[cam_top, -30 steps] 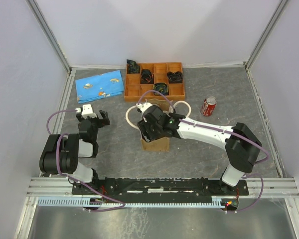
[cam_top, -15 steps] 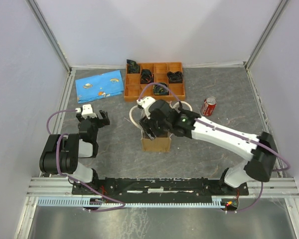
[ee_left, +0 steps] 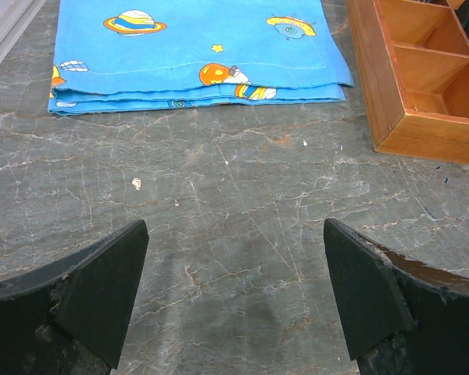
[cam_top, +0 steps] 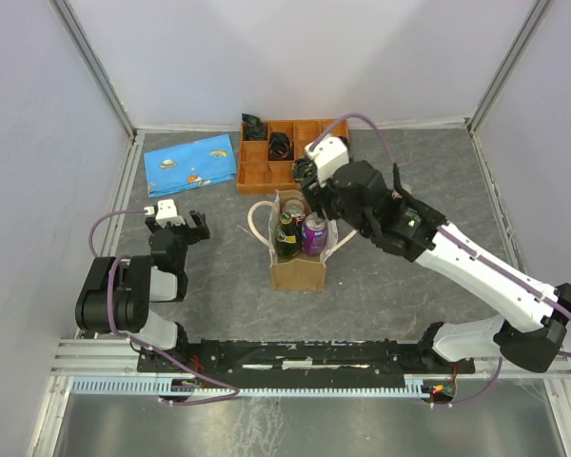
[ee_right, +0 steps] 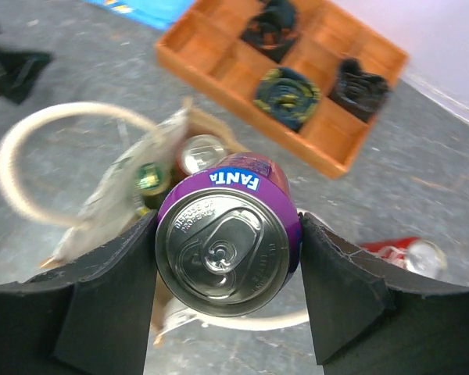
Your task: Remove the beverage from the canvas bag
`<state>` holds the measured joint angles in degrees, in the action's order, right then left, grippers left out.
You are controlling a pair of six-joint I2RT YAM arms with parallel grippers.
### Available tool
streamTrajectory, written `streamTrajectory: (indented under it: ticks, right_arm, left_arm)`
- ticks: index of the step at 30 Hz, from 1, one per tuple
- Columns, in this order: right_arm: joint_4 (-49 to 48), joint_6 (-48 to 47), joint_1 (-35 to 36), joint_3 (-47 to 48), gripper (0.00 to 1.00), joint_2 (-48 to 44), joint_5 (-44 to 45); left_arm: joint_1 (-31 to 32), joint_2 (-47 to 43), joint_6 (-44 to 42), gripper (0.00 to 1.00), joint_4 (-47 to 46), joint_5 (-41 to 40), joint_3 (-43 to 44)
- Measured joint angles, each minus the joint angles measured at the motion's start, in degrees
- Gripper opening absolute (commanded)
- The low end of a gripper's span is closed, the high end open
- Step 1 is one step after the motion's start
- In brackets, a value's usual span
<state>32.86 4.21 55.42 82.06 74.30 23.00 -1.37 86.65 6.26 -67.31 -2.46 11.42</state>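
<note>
The beverage, a purple Fanta can, sits upright between the two black fingers of my right gripper, which is shut on its sides. From above, the can hangs over the open mouth of the canvas bag, a tan tote with cream rope handles. Below the can the right wrist view shows the bag, blurred, with a green-topped drink and a silver can top inside. My left gripper rests open over bare table to the bag's left, its fingers wide apart.
An orange-brown wooden compartment tray with dark coiled items stands behind the bag. A folded blue printed cloth lies at the back left. A red can lies on the table to the bag's right, hidden under the arm in the top view.
My right arm has risen and swung back to the right, lifting the purple can up from inside the bag. The bag's mouth now shows. The left arm has not moved.
</note>
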Motion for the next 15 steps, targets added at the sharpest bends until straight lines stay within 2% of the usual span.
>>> streamTrajectory:
  ticks: [9,15]
  right_arm:
    - [-2.0,-1.2,-20.5,0.2,0.00,0.1,6.2]
    - [-2.8,2.2,-32.9,1.4,0.00,3.8,3.4]
  left_arm:
    - [0.1,0.0,0.0,0.99,0.0,0.0,0.0]
    - [0.2,0.0,0.0,0.99,0.1,0.0,0.0]
